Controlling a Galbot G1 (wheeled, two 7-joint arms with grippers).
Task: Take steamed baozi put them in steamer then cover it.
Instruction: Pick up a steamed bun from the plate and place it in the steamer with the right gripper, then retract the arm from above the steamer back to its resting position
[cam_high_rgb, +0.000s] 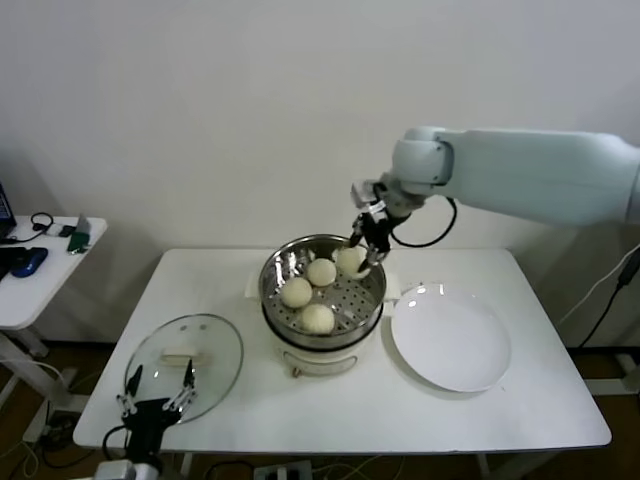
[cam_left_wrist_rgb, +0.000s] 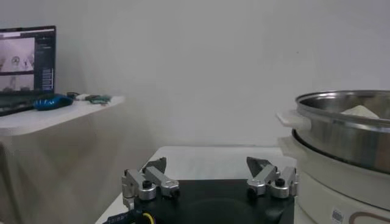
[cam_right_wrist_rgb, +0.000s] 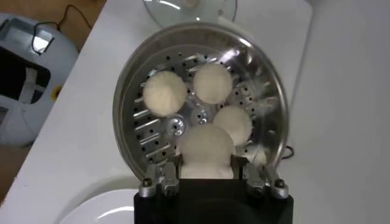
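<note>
Over the far rim of the steamer (cam_high_rgb: 322, 290), the right gripper (cam_high_rgb: 366, 252) is clenched on the fourth baozi (cam_right_wrist_rgb: 205, 149), holding it well above the perforated floor — too high, I judge, for letting go to set it down gently and not drop it. The other three buns (cam_high_rgb: 308, 293) already sit in the basket, spaced so the last gap lies on the far right side. The white plate (cam_high_rgb: 450, 338) to the steamer's right is bare, presumably where the buns came from. The glass cover (cam_high_rgb: 185, 361) lies flat on the table (cam_high_rgb: 520, 420) to the left, handle up, and the left gripper (cam_high_rgb: 157, 398) waits with its fingers spread wide at the near edge of it — well placed to lift it once the basket is full. The white table stands against a plain wall; a side desk (cam_high_rgb: 40, 275) with a laptop (cam_left_wrist_rgb: 27, 67) sits further left.
</note>
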